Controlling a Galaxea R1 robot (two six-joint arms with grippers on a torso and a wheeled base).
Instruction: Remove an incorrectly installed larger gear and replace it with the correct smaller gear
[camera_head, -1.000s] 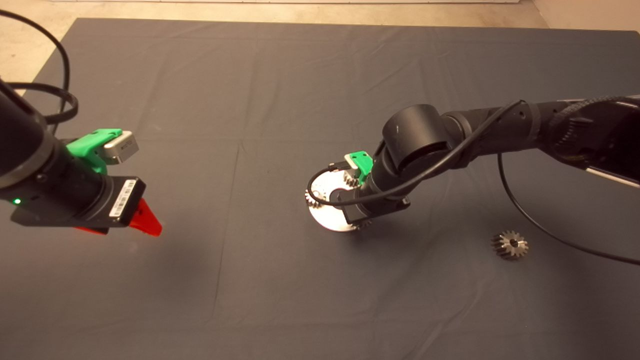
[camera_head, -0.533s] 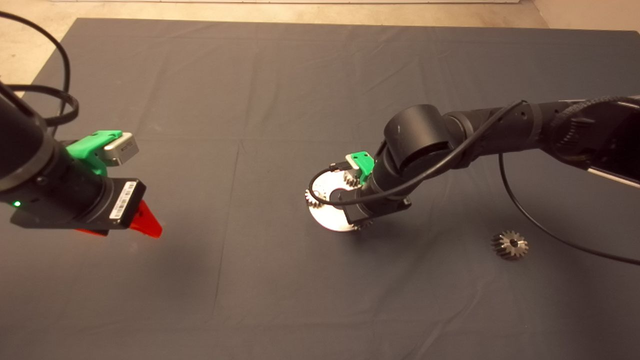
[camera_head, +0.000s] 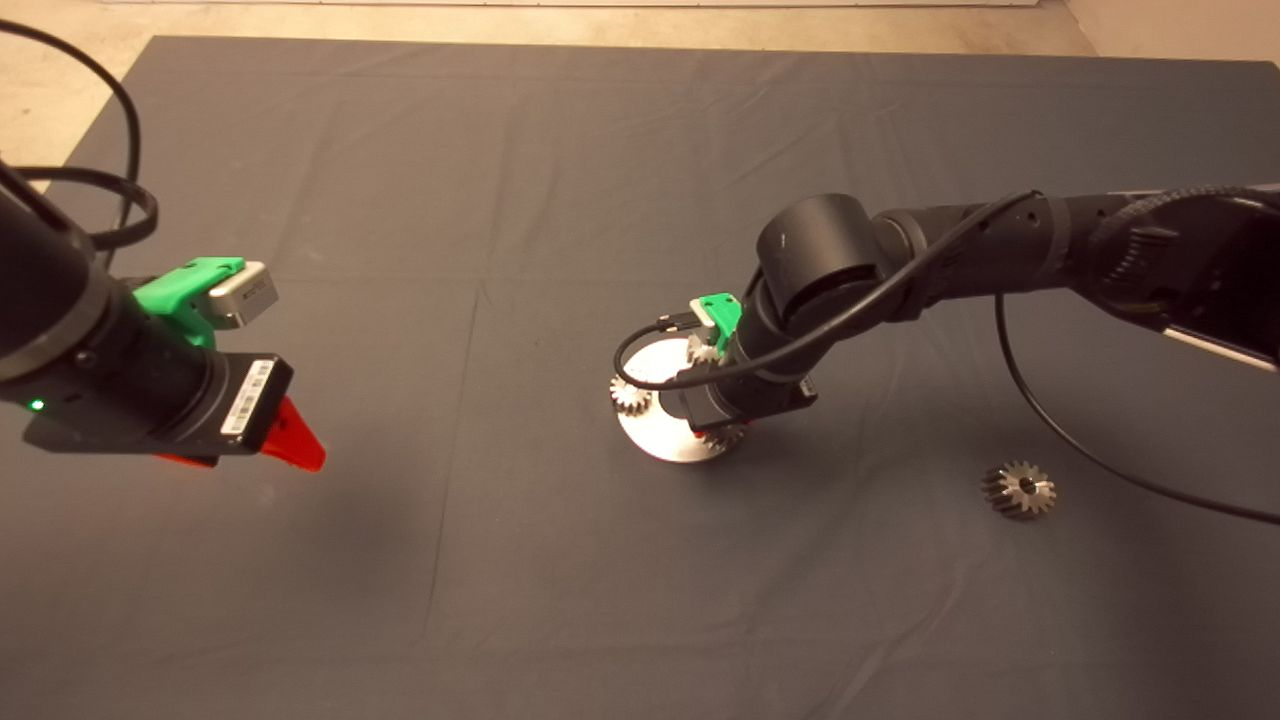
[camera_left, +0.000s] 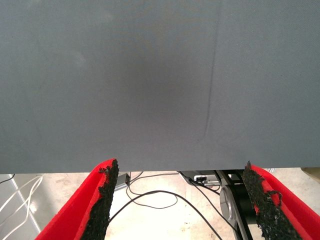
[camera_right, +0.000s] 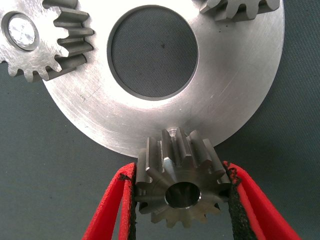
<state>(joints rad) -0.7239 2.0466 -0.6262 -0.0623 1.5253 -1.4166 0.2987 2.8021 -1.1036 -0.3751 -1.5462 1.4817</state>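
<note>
From above, the right gripper hangs over a silver ring-shaped plate at mid-mat, with a pale small gear on the plate's left edge. The larger gear lies alone on the dark mat, well to the right. The left gripper hovers over the mat's left side.

The left wrist camera shows its red fingers spread apart above bare mat.

The right wrist camera shows the fingers clamped on the smaller gear, at the plate's rim; two pale gears sit on the plate.
</note>
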